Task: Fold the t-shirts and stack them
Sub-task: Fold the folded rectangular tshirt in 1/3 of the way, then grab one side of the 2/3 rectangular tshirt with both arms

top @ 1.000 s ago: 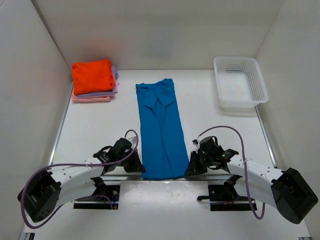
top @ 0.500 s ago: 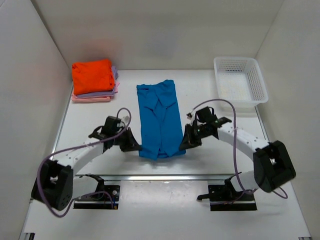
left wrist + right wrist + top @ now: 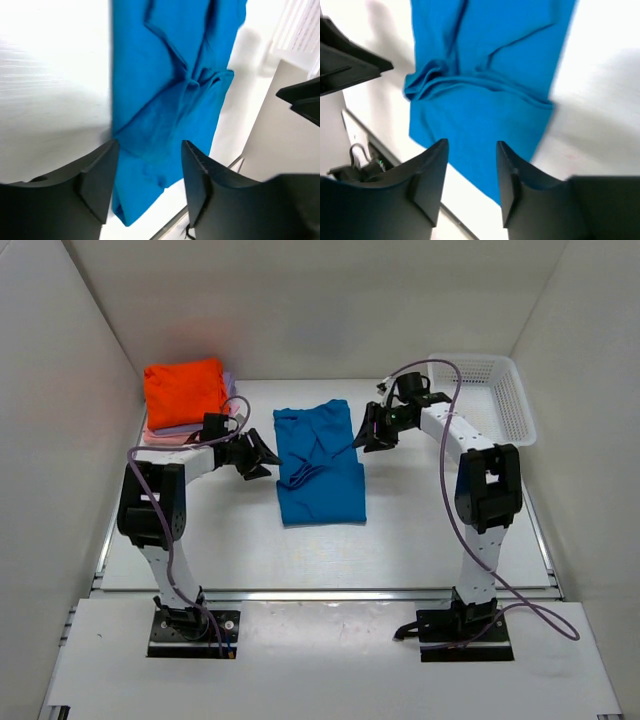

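Observation:
The blue t-shirt (image 3: 320, 472) lies folded in half on the white table, its doubled layers bunched near its middle. My left gripper (image 3: 266, 457) (image 3: 150, 172) hovers open at the shirt's left edge, with nothing between its fingers. At the right edge near the far end, my right gripper (image 3: 361, 439) (image 3: 471, 167) is open too and holds nothing. A folded stack stands at the far left: an orange t-shirt (image 3: 184, 391) on top, lavender (image 3: 229, 388) and pink (image 3: 183, 438) ones beneath.
A white mesh basket (image 3: 482, 402) stands at the far right corner. White walls close in the table on three sides. Both arms stretch far out over the table, the left one ending close to the stack.
Both grippers carried the shirt's near hem toward the far end, doubling the shirt over itself. They were shut on the cloth earlier and have now opened and let it go.

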